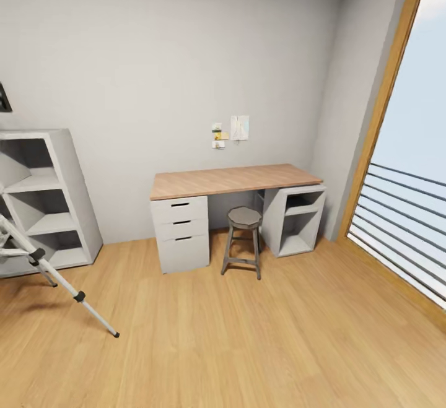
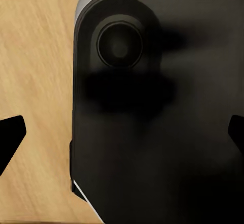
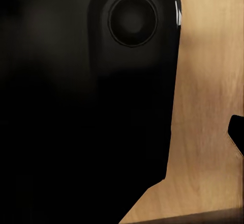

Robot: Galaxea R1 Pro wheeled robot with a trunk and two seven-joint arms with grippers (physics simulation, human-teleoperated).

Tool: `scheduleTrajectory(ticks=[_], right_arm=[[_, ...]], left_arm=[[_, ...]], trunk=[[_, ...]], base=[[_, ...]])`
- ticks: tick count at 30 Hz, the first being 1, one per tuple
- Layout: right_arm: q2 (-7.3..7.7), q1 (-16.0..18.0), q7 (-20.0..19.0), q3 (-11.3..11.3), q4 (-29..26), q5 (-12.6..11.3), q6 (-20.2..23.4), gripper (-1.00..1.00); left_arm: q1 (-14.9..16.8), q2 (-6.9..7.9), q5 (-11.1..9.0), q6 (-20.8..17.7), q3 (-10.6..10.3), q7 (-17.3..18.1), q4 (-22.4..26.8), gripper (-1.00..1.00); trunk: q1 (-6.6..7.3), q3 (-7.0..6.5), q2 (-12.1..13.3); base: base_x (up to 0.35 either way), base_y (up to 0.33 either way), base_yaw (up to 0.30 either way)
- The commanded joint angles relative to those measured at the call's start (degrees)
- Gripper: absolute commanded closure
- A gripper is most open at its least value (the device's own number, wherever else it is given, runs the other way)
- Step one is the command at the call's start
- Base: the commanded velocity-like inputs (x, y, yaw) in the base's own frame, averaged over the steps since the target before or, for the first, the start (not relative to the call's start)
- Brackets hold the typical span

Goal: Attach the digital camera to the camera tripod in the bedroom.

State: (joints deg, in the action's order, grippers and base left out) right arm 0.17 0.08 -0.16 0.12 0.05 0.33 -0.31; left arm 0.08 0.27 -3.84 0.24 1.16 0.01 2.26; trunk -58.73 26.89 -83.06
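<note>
1. At the far left of the head view we see the camera tripod, cut by the frame edge; one silver-grey leg with black joints slants down to a black foot on the wood floor, and a shorter leg shows behind it.
2. Just behind the tripod stands a grey cube shelf against the grey wall, with a small dark object on the wall above it, too cropped for us to name.
3. Toward the middle we find the bench, wood-topped, with a white three-drawer unit under its left end and an open grey cabinet under its right end.
4. A round grey stool stands on the floor between those two units, partly under the bench.
5. A few small papers are pinned to the wall above the bench.
6. At the right a tall wood-framed window with horizontal rails shows pale sky.
7. In the left wrist view the left gripper is spread wide, dark fingertips at both picture edges, over a black robot body part and wood floor; nothing is held.
8. In the right wrist view we see one fingertip of the right gripper beside a black robot body panel; we cannot tell how its jaws stand.
9. The tripod is well apart from both grippers.
</note>
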Motion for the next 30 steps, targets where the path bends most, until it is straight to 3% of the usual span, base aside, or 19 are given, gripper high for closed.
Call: scheduleTrajectory(ticks=[1, 10, 21, 30], right_arm=[[0.01, 0.01, -0.02, 0.02, 0.01, 0.03, -0.03, -1.00], [-0.01, 0.01, 0.00, -0.02, 0.01, 0.23, -0.12, -1.00], [-0.08, 0.01, 0.52, -0.13, 0.18, -0.21, -4.98, -1.00], [-0.08, 0.01, 0.66, -0.35, 0.39, -0.81, -6.13, -1.00]], left_arm=[[0.01, -0.01, -0.46, 0.03, 0.06, 0.00, 0.03, -1.00], [0.01, -0.01, -0.62, 0.03, -0.01, 0.06, 0.03, -1.00], [0.01, -0.15, -0.55, 0.03, 0.06, 0.07, 0.09, -1.00], [0.01, -0.15, -0.48, 0.10, 0.07, 0.08, 0.15, -1.00]], trunk=[[0.00, 0.04, -0.02], [0.00, 0.04, -0.02], [0.00, 0.04, -0.02], [0.00, 0.04, -0.02]], base=[[0.000, 0.000, 0.273], [0.000, 0.000, 0.273], [0.000, 0.000, 0.273], [0.000, 0.000, 0.275]])
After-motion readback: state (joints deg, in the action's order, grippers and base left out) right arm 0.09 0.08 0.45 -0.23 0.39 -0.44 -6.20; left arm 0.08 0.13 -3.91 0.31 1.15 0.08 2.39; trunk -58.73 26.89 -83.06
